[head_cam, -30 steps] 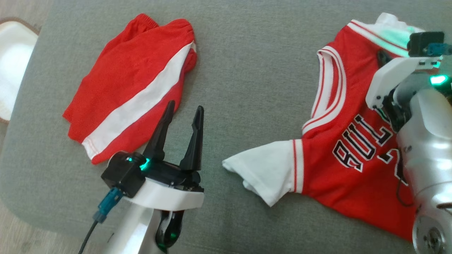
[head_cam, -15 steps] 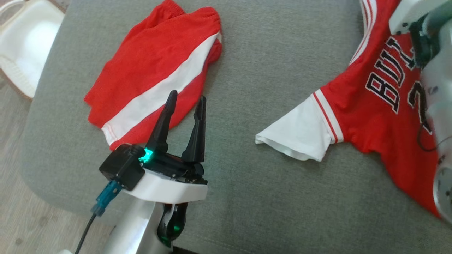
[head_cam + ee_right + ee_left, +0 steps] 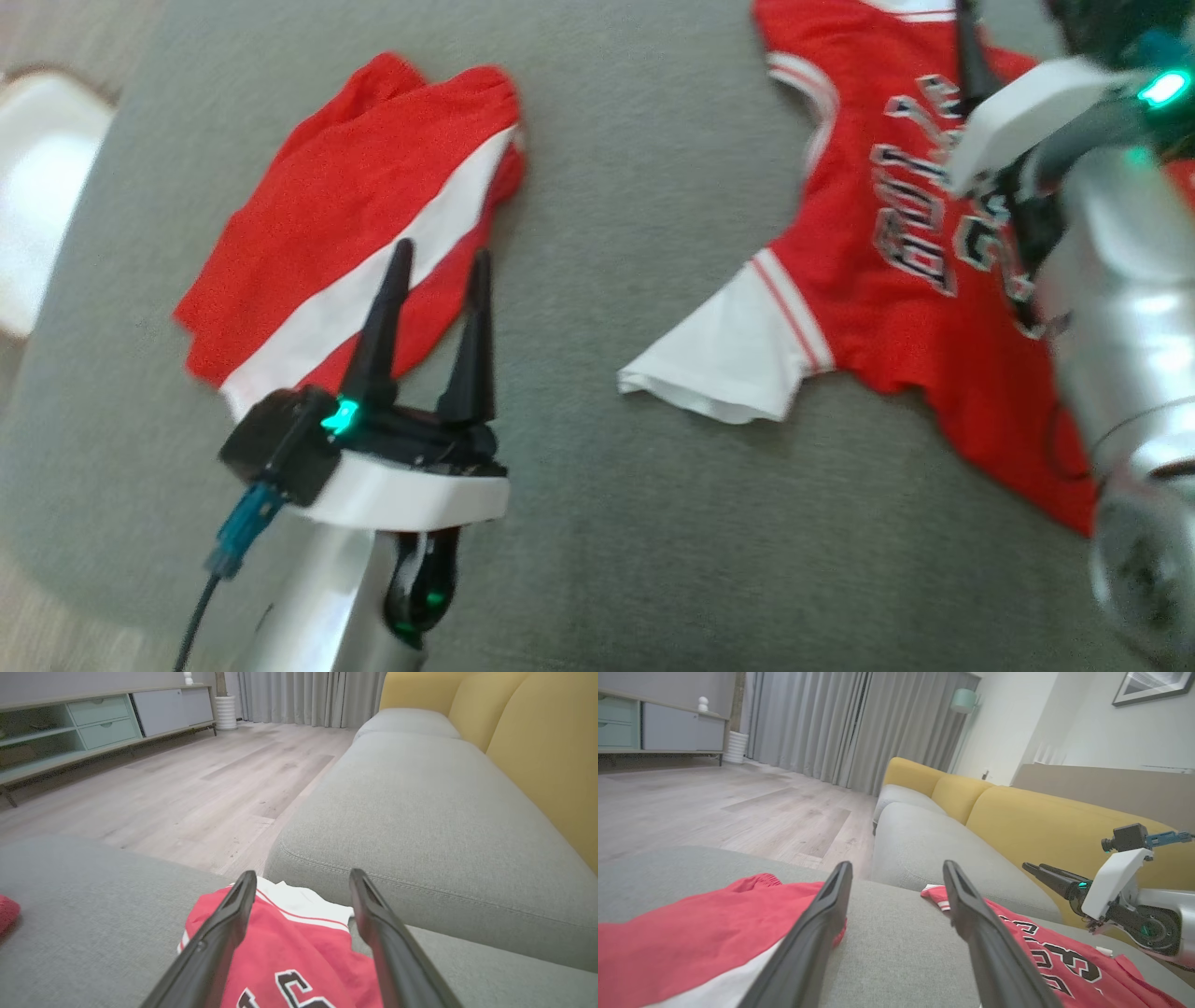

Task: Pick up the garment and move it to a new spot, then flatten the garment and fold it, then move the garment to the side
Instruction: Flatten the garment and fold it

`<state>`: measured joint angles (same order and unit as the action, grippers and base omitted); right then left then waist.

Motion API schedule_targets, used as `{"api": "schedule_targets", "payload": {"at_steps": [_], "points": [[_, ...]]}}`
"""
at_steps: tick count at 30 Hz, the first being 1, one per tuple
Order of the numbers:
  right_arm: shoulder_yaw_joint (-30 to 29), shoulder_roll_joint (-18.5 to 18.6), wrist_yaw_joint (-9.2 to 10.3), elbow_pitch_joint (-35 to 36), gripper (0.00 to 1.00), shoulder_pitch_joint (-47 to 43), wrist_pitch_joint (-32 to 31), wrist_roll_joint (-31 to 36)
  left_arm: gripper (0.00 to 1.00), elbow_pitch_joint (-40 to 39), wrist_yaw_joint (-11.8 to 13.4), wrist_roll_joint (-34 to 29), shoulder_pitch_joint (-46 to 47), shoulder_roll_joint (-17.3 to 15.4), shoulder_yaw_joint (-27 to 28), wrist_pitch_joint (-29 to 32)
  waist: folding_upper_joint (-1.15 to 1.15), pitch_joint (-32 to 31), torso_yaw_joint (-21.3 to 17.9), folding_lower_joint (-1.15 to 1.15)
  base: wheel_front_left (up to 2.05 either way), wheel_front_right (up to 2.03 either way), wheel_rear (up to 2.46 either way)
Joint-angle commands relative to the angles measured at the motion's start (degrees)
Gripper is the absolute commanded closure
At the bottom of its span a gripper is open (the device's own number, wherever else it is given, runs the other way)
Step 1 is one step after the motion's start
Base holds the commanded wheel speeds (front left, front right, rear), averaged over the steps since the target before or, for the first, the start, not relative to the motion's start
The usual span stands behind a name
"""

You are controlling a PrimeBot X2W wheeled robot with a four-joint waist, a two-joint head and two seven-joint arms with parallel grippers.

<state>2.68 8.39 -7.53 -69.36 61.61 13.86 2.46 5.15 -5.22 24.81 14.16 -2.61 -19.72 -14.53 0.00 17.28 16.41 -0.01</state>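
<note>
Just beneath right gripper, the jersey.

**Lettering on the red jersey, head view.** Black block capitals outlined in white run across the chest, turned sideways to the camera. "BUL" can be made out through the blur, while the letters after it are too smeared to read. Beside the word, a large figure in the same style (apparently a "2") is partly covered by the pale forearm. **Left and right wrist views.** Fragments of the same black-and-white characters show, with a large "3" readable in the left view.
</note>
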Motion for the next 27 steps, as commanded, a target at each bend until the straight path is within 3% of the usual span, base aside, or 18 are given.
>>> {"api": "schedule_targets", "payload": {"at_steps": [1,9,15,21,27], "points": [[0.73,-2.06,0.04,3.23,0.0,-0.33,0.9,-1.11,0.0,-1.67,0.07,-0.7,-0.39,-0.27,2.61,-0.47,0.0,-3.2,-4.01,0.01,0.0,0.0,0.0],[4.81,-4.62,0.04,24.5,0.0,-16.96,1.12,-9.31,0.0,-1.58,-0.58,-2.93,-3.52,-0.27,7.55,-0.47,0.0,-8.91,-12.64,0.01,0.0,0.0,0.0],[2.43,-4.97,0.04,38.94,0.0,-34.85,1.13,-10.36,0.0,-1.23,-0.88,-3.38,-6.07,-0.27,8.97,-0.47,0.0,-12.46,-16.31,0.01,0.0,0.0,0.0],[0.1,-5.38,0.04,47.09,0.0,-49.37,1.13,-10.4,0.0,-0.51,-1.14,-4.04,-8.34,-0.27,9.02,-0.47,0.0,-14.33,-18.74,0.01,0.0,0.0,0.0],[-0.9,-5.48,0.04,51.4,0.0,-54.99,1.13,-13.21,0.0,0.11,-1.21,-4.25,-9.33,-0.27,9.36,-0.47,0.0,-14.73,-19.43,0.01,0.0,0.0,0.0]]}}
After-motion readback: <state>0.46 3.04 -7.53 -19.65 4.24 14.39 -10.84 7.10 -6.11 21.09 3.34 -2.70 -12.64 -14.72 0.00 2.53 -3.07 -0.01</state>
